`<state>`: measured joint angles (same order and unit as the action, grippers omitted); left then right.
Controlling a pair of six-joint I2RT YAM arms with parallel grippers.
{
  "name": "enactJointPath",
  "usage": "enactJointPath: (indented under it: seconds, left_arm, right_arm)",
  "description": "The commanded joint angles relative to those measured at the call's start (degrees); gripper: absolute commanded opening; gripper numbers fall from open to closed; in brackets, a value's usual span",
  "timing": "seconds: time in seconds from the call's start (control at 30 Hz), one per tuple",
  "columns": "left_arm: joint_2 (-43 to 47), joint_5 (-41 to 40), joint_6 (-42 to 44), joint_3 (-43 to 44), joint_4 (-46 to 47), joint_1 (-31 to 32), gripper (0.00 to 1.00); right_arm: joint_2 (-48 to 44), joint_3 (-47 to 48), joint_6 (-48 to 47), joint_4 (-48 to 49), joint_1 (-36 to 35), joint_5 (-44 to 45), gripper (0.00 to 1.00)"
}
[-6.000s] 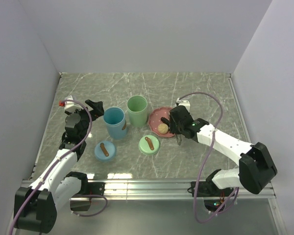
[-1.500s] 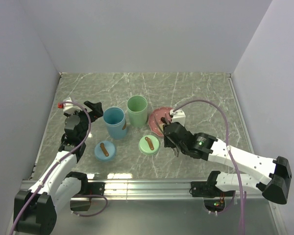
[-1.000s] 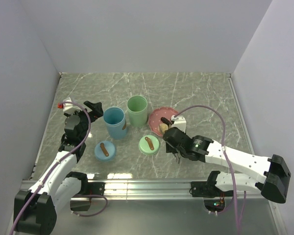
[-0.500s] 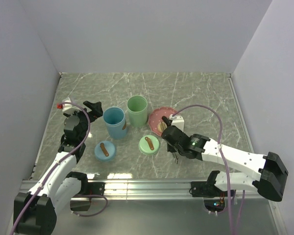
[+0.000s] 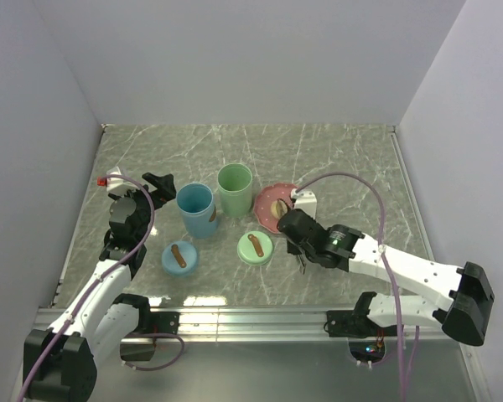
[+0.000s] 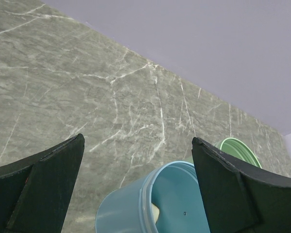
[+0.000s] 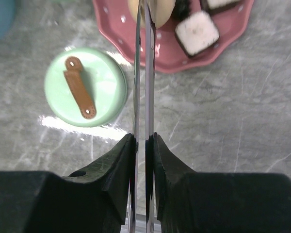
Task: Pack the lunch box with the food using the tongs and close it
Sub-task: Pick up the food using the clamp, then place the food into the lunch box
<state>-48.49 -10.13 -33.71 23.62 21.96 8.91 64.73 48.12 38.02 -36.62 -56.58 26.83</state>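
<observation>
Tongs (image 7: 141,87): clamped between the fingers of the right gripper (image 7: 141,141), their two thin arms squeezed almost together.
Food: a tan bun (image 7: 160,8) sat at the tong tips, straight ahead of the gripper on the pink plate (image 7: 184,60). A white sushi piece (image 7: 197,31) lay just right of the tips.
Grip on bun: it could not be told, because the tips ran off the frame's top edge.
Left gripper (image 6: 137,141): jaws wide apart and holding nothing, with the blue cup (image 6: 131,208) just below and ahead and the green cup (image 6: 237,150) beyond to the right.
Step, as judged: pinching the bun to lift it.
Doing it well: hold the squeeze steady, since a round bun may pop out if pressed harder, then rise straight up clear of the plate rim before carrying.
Right wrist view only: the tong arms were shown close up, with the green lid (image 7: 85,87) to their left.
Top view only: both arms showed at once, well apart, along with the blue lid (image 5: 178,256). The tongs were nearly hidden there.
</observation>
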Motion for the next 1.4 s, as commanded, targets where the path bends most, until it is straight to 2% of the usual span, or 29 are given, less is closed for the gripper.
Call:
enactJointPath:
  seconds: [0.0,0.17,0.37,0.67,0.83,1.07,1.37]
  left_arm:
    - [0.85,0.55,-0.3,-0.15,2.48,-0.21,1.0]
    - [0.5,0.29,-0.3,-0.15,2.48,-0.21,0.99]
    - [0.41,0.2,-0.39,-0.15,2.48,-0.29,0.99]
    - [-0.11,-0.5,-0.21,0.03,2.39,-0.29,0.99]
    - [-0.29,-0.77,-0.39,0.03,2.39,-0.29,0.99]
    - [-0.9,-0.5,-0.48,0.03,2.74,-0.38,1.0]
    - [-1.17,-0.24,-0.56,-0.06,3.01,-0.38,1.0]
  right_arm:
    - [-1.98,5.14,-1.72,-0.64,0.41,4.54,0.2]
    - [-1.89,10.49,-3.12,-2.4,0.41,7.35,0.2]
    - [-2.15,17.44,-8.83,1.02,0.33,7.27,0.19]
    - [9.07,30.36,-19.9,6.47,-1.51,0.51,0.19]
    - [15.24,35.63,-22.11,8.05,-2.48,-3.01,0.19]
    - [21.22,39.33,-23.78,9.2,-4.68,-6.52,0.19]
    - [23.07,38.72,-23.87,10.17,-8.55,-8.99,0.19]
